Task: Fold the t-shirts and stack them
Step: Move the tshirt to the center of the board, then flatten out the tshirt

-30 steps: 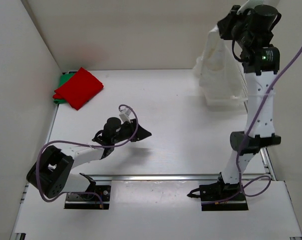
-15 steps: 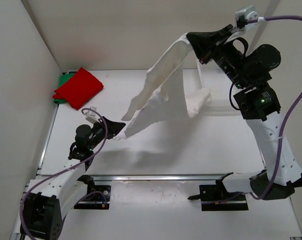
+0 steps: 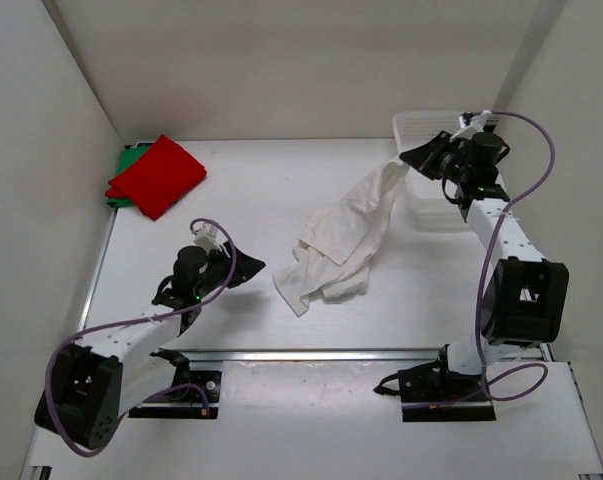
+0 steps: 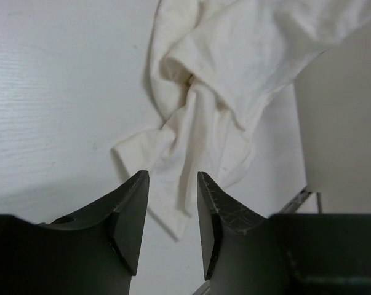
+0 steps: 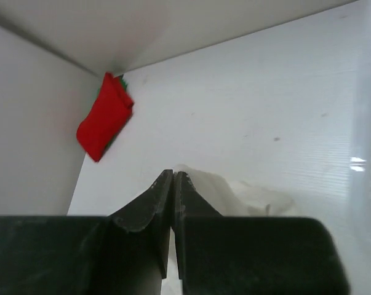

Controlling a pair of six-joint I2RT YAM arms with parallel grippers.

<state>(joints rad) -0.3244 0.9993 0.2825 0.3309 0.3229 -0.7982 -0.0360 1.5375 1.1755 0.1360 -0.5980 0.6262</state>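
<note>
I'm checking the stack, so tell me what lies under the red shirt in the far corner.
A green t-shirt lies under the red t-shirt, and only its edges peek out on the wall side. The red one covers the rest, so its fold cannot be judged.

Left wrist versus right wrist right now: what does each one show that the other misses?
Left wrist only: the open left pincer facing the crumpled loose end of the white t-shirt. Right wrist only: the folded red t-shirt in the far corner, and the right pincer shut on white cloth. Both: the white t-shirt and the table.
</note>
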